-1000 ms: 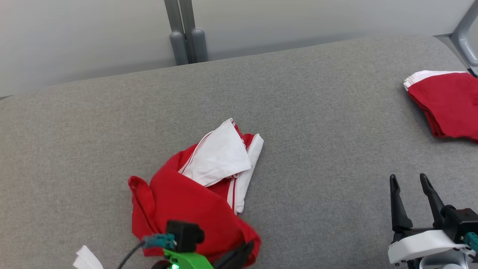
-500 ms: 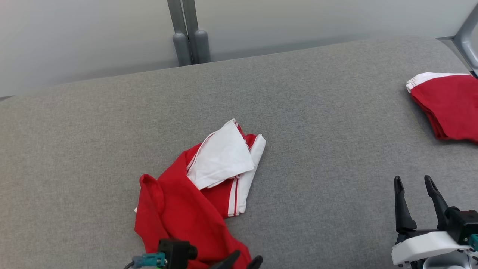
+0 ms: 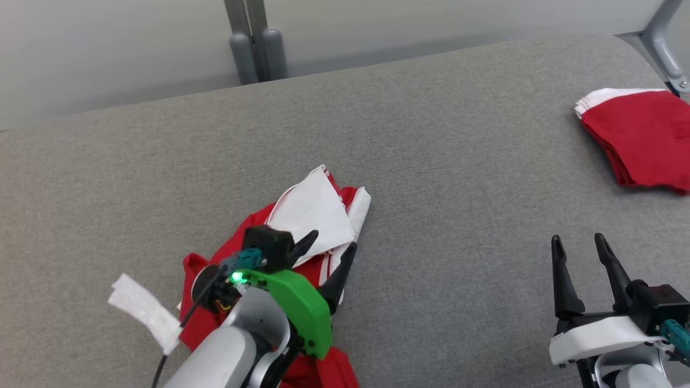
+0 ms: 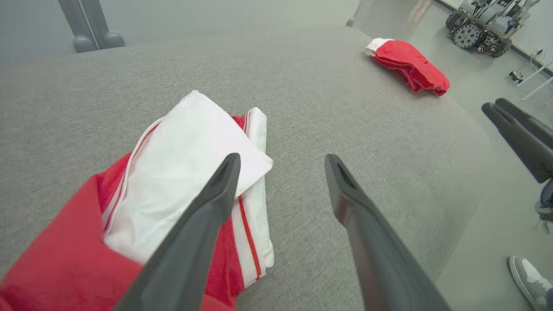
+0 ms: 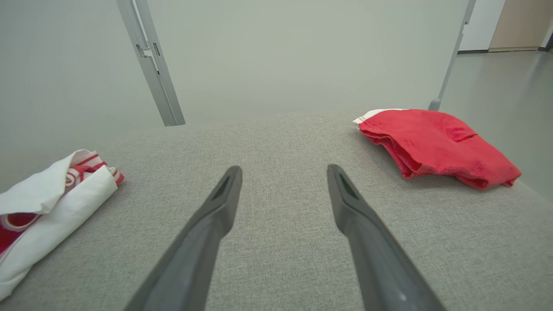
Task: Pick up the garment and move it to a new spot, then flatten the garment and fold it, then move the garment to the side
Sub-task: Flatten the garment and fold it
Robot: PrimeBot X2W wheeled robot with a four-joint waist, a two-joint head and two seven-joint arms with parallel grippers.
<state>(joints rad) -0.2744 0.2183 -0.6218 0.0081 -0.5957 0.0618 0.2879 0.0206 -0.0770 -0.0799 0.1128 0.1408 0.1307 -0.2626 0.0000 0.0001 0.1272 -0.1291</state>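
The garment [image 3: 310, 213] is a crumpled red piece with white panels and red-striped white trim, lying on the grey padded surface [image 3: 458, 161] left of centre. My left gripper [image 3: 331, 243] hovers open over its right edge, nothing between the fingers. In the left wrist view the left finger [image 4: 203, 216] crosses the garment's [image 4: 173, 147] white fold, and the left gripper [image 4: 283, 159] gapes above bare fabric. My right gripper [image 3: 577, 240] stands open at the lower right, well apart from the garment [image 5: 52, 196]; the right gripper [image 5: 283, 169] holds nothing.
A folded stack of red cloth with white edges [image 3: 641, 134] lies at the far right, near a metal frame corner [image 3: 668, 48]. Two grey posts [image 3: 253, 43] rise behind the surface. A shoe [image 4: 527, 276] and another wheeled machine [image 4: 484, 23] stand on the floor beyond the right edge.
The left gripper, shut at the garment's near edge a second ago, has opened and let go. The arm has since come forward over the garment. The right arm has stayed put; the camera shifted slightly.
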